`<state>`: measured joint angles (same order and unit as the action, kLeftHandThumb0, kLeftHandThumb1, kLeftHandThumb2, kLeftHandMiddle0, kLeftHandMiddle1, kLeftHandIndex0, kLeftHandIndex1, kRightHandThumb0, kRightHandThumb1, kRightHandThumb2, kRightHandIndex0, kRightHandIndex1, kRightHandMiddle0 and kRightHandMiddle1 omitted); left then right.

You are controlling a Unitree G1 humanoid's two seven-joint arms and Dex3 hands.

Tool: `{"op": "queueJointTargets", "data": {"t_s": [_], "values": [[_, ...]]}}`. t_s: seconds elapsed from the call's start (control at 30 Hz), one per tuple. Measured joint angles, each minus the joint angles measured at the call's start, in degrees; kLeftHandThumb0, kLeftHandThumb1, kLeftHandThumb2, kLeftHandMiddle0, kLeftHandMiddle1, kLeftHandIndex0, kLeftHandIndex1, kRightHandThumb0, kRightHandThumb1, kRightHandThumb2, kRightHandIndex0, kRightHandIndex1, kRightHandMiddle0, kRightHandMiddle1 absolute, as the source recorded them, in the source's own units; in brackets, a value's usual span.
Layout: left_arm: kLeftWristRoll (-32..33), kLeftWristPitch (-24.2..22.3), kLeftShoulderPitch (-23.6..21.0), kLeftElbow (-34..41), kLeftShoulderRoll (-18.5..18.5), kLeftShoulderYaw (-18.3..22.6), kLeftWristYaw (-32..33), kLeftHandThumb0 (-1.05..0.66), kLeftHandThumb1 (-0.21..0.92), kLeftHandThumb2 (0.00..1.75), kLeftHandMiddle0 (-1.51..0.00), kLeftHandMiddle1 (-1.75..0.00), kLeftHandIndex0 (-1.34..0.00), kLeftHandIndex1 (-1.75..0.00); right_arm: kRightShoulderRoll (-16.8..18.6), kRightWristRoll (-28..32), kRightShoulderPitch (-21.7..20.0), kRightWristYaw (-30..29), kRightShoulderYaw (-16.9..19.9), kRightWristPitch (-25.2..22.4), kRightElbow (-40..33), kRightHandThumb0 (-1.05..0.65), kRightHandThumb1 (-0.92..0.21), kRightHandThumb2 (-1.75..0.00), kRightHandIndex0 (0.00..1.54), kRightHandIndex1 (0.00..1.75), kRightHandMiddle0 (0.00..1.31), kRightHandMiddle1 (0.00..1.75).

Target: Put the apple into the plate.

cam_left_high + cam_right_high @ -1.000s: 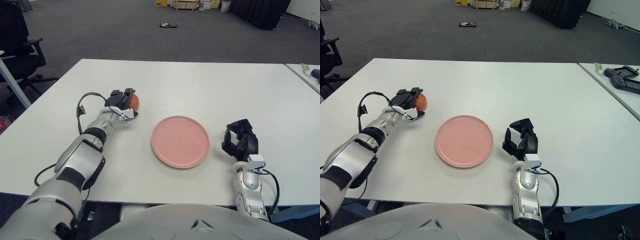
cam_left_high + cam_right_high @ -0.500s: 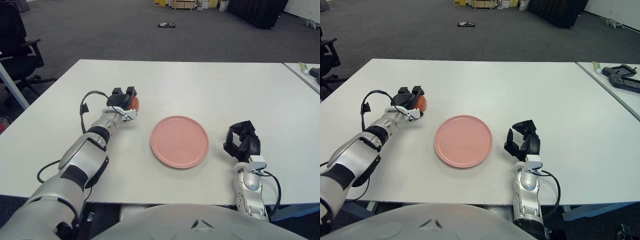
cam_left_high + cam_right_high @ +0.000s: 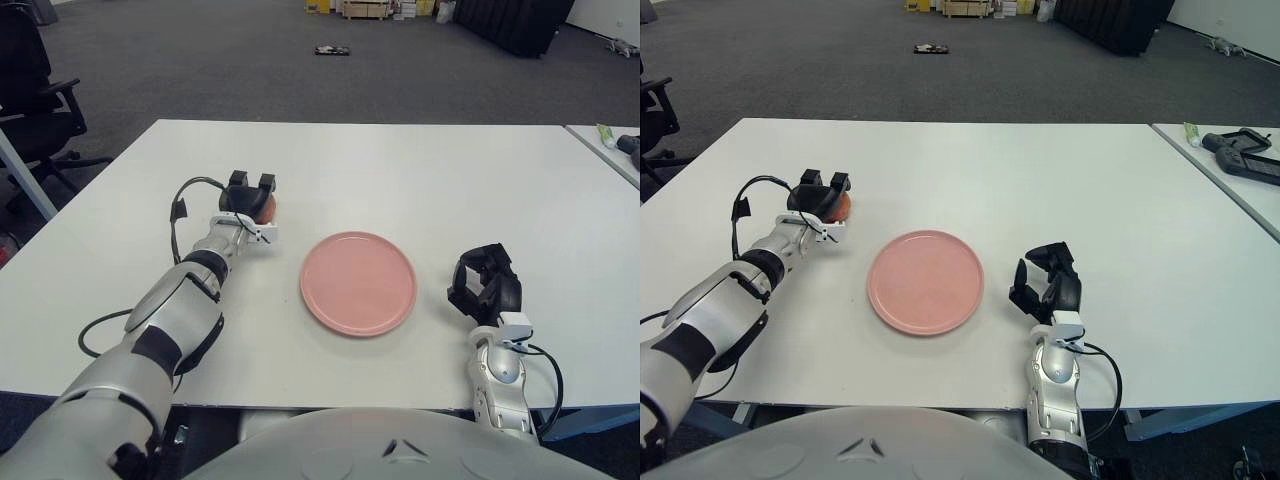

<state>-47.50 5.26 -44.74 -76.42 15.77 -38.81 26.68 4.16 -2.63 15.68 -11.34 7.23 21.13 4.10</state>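
Left hand (image 3: 247, 200) has its fingers curled around the small round red apple (image 3: 266, 207); smooth, firm and light, it should suit a cupping grip. Flat pink plate (image 3: 358, 282) lies to its right. Right hand (image 3: 484, 284) idles beyond it.

A big white worktop (image 3: 420, 170) stands on a dark grey carpet floor (image 3: 200, 60). A black office chair (image 3: 35, 90) sits at the left.

The left hand (image 3: 248, 199) grips the apple (image 3: 266, 207) left of the pink plate (image 3: 359, 283). The right hand (image 3: 484, 288) shows right of the plate
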Motion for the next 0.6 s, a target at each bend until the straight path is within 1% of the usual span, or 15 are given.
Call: {"op": "queueJointTargets", "data": {"t_s": [0.1, 0.17, 0.27, 0.33, 0.43, 0.6], "values": [[-0.2, 0.0, -0.1, 0.0, 0.0, -0.1, -0.2, 0.0, 0.16, 1.44, -0.78, -1.55, -0.53, -1.75, 0.0, 0.0, 0.0, -0.1, 0.0, -0.2, 0.0, -0.4, -0.57, -1.01, 0.61, 1.43, 0.41, 1.75], [-0.1, 0.0, -0.2, 0.0, -0.1, -0.1, -0.9, 0.0, 0.12, 1.46, -0.84, -1.47, -0.58, -1.75, 0.1, 0.0, 0.0, -0.1, 0.0, -0.3, 0.0, -0.4, -0.57, -1.01, 0.61, 1.43, 0.41, 1.75], [0.2, 0.0, -0.6, -0.2, -0.1, 0.3, -2.4, 0.0, 0.04, 1.5, -0.92, -1.34, -0.69, -1.75, 0.1, 0.1, 0.0, -0.1, 0.0, -0.5, -0.1, -0.4, -0.57, -1.0, 0.62, 1.43, 0.41, 1.75], [0.6, 0.1, -0.7, -0.3, -0.1, 0.7, -3.5, 0.0, -0.01, 1.54, -0.95, -1.28, -0.75, -1.75, 0.1, 0.1, 0.0, 0.0, 0.0, -0.4, -0.2, -0.4, -0.58, -1.0, 0.62, 1.44, 0.41, 1.75], [1.1, 0.5, -0.8, -0.4, -0.1, 1.1, -4.5, 0.0, -0.05, 1.58, -0.99, -1.26, -0.78, -1.75, 0.1, 0.3, 0.0, 0.2, 0.0, -0.4, -0.2, -0.4, -0.58, -1.0, 0.62, 1.44, 0.41, 1.75], [3.0, 1.2, -0.8, -0.1, -0.2, 3.0, -5.7, 0.0, -0.09, 1.61, -1.02, -1.27, -0.79, -1.75, 0.1, 0.5, 0.0, 0.6, 0.0, -0.4, -0.2, -0.4, -0.58, -1.0, 0.62, 1.45, 0.41, 1.75]]}}
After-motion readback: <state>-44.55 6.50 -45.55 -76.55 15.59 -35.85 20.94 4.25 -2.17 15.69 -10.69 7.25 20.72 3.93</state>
